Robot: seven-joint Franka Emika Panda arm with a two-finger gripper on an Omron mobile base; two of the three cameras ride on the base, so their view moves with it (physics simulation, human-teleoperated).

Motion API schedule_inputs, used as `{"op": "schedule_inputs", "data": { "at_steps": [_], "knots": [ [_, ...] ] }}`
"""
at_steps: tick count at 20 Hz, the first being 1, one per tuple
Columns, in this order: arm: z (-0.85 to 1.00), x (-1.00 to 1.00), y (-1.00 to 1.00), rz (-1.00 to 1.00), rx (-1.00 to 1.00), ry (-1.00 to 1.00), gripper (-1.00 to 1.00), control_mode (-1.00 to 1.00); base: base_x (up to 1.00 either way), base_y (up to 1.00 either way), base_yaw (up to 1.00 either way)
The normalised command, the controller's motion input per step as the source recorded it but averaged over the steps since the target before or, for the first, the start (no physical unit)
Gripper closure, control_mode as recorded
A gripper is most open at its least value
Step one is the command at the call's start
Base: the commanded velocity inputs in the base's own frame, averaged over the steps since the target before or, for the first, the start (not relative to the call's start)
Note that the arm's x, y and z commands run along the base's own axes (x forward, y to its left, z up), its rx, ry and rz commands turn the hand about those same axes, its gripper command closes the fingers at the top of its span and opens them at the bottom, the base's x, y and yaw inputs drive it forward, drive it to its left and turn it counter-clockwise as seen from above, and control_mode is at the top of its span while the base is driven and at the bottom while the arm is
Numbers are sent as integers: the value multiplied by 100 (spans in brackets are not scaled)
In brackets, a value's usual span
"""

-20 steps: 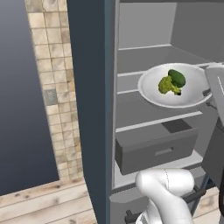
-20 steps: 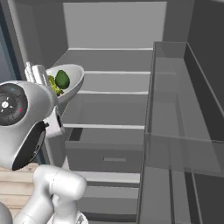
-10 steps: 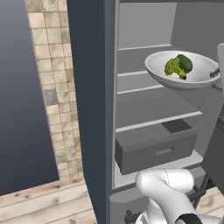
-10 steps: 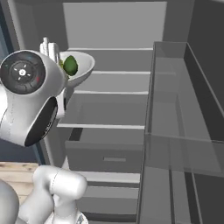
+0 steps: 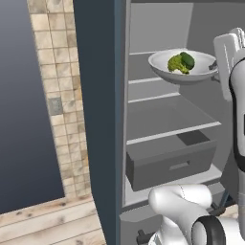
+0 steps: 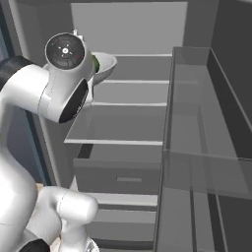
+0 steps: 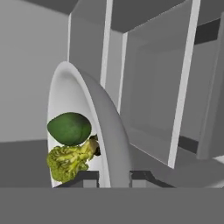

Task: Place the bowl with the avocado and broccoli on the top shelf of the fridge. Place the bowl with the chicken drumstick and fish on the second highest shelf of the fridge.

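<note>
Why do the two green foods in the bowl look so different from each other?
The avocado is dark green, smooth and rounded; the broccoli is paler yellow-green, bumpy and frilly. The broccoli has a pale stem on one side, while the avocado is one plain lump. Both are small, lie touching each other inside the white bowl, and ride in it while the gripper holds its rim up in the fridge.

The fridge (image 5: 100, 119) stands open, its thin pale shelves (image 5: 172, 131) bare, a grey bottom drawer (image 5: 170, 165) beneath them. Beyond the fingers (image 7: 85, 178), the fridge's shelves (image 7: 153, 105) appear. A wooden floor (image 5: 48, 225) carries the fridge.
</note>
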Motion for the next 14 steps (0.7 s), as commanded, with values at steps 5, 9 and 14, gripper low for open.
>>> {"op": "schedule_inputs", "data": {
  "at_steps": [5, 9, 14],
  "knots": [
    [0, 100, 0, -6, 0, 0, 100, -100, 0, 0, 0],
    [-7, 100, 0, -10, 1, 6, 100, -100, 0, 0, 0],
    [-13, 100, 0, -12, 0, 17, 100, -100, 0, 0, 0]
  ]
}}
